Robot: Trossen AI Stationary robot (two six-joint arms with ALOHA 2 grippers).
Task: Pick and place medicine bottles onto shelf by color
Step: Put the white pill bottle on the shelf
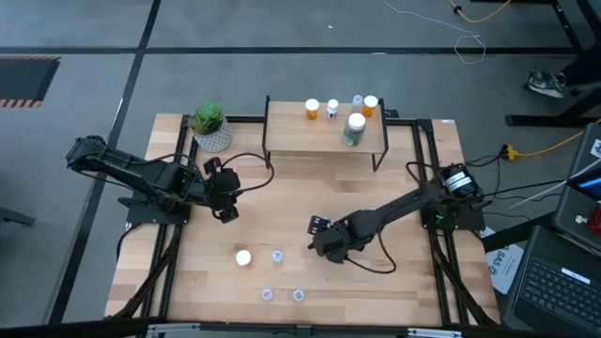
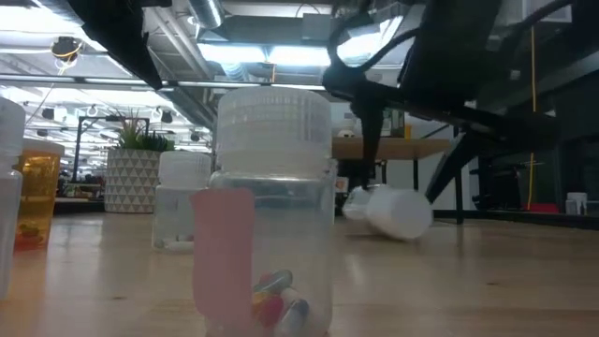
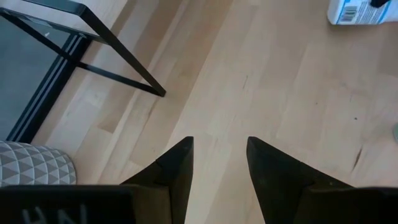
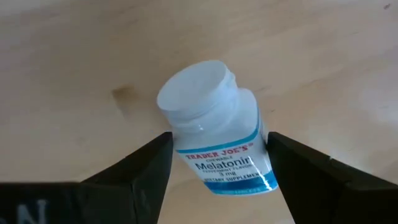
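Note:
A white medicine bottle (image 4: 214, 134) with a blue-edged label lies on its side on the wooden table, skewed between the fingers of my open right gripper (image 4: 217, 140), which points steeply down at mid-table (image 1: 317, 235). In the low view the bottle (image 2: 393, 213) rests on the tabletop. The shelf (image 1: 324, 141) at the far edge carries two orange bottles (image 1: 312, 109), a greenish one (image 1: 354, 129) and two tiny ones. My left gripper (image 3: 219, 143) hovers open over bare wood at the left (image 1: 225, 208). My right gripper has one finger (image 4: 158, 162) on each side of the bottle's body (image 4: 186, 155), coming from above and slanting down. The bottle lies on the table at an angle to the fingers. Whether the fingers touch it, I cannot tell.
An upright white-capped bottle (image 1: 243, 257) and three tiny clear ones (image 1: 278, 255) stand toward the near edge. One clear bottle with pills (image 2: 271, 215) fills the low view. A plant in a white pot (image 1: 208, 124) stands left of the shelf.

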